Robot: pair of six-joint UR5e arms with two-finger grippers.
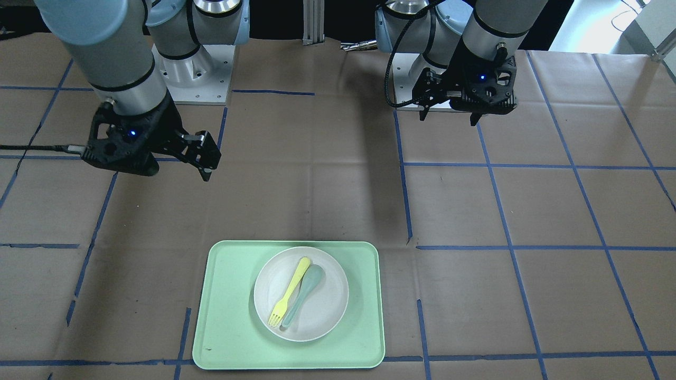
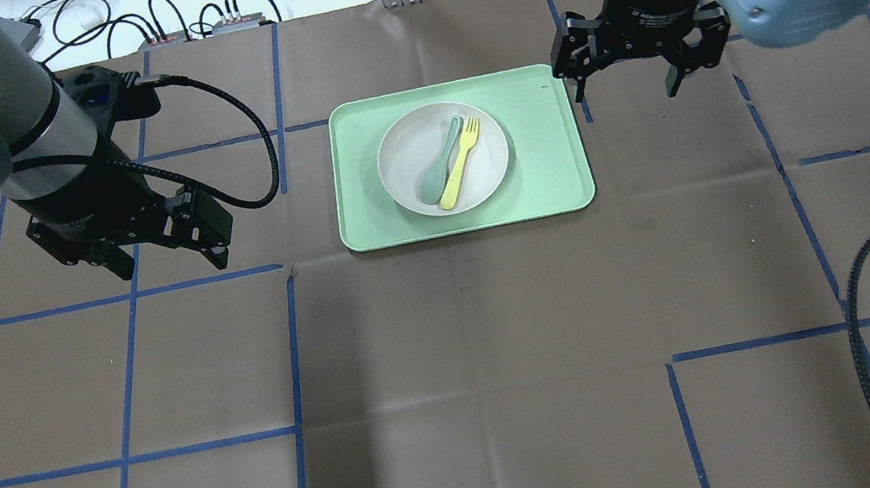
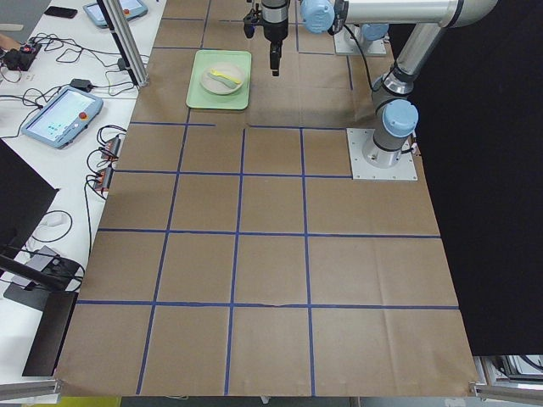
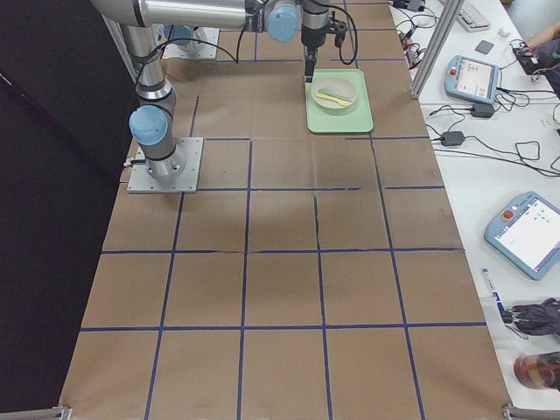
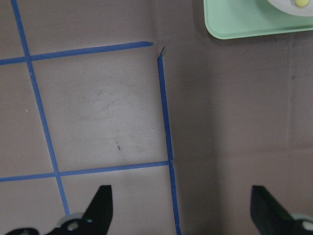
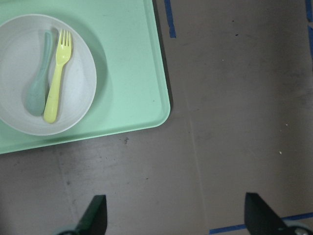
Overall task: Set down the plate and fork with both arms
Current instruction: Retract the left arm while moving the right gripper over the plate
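The off-white plate (image 2: 404, 161) sits on the light-green tray (image 2: 543, 157) at the table's far middle. The pale-yellow fork (image 2: 461, 161) lies in the plate, next to a grey-green spoon (image 2: 441, 169). In the front view the plate (image 1: 330, 309) holds the fork (image 1: 289, 292) the same way. My left gripper (image 2: 168, 264) hangs open and empty above the table, left of the tray. My right gripper (image 2: 627, 91) hangs open and empty just right of the tray's near right corner. The right wrist view shows the plate (image 6: 78, 90) and fork (image 6: 56, 83) ahead of the open right gripper (image 6: 173, 215).
Brown paper with a blue tape grid covers the table. The left wrist view shows a tray corner (image 5: 234, 24) at the top right, beyond the open left gripper (image 5: 181, 210). The arm bases (image 1: 195, 74) stand at the robot's edge. A black cable (image 2: 857, 317) hangs at the right.
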